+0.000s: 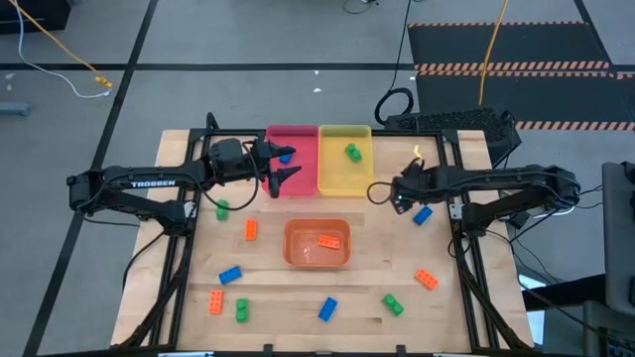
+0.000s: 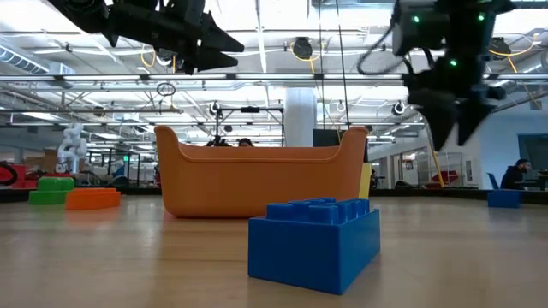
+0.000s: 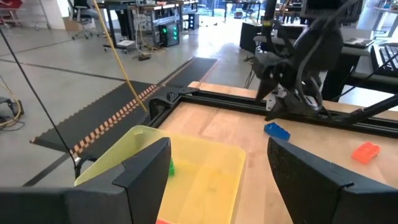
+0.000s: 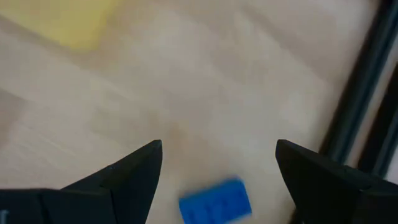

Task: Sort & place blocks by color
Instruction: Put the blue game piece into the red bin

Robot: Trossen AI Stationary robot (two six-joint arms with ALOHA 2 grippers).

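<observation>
My left gripper (image 1: 289,164) hangs open above the pink tray (image 1: 298,183), where a blue block (image 1: 286,156) lies; its fingers are empty in the left wrist view (image 3: 214,168). My right gripper (image 1: 399,195) points steeply down, open, above the table just left of a blue block (image 1: 423,214), which shows low between its fingers (image 4: 216,200) without touching them. A green block (image 1: 351,152) lies in the yellow tray (image 1: 343,178). An orange block (image 1: 327,241) lies in the orange tray (image 1: 317,260).
Loose blocks lie flat on the wooden table: green (image 1: 221,209), orange (image 1: 251,229), blue (image 1: 230,275), orange (image 1: 215,302), green (image 1: 242,310), blue (image 1: 327,308), green (image 1: 393,304), orange (image 1: 427,280). A black frame rail (image 4: 360,93) runs beside the right gripper.
</observation>
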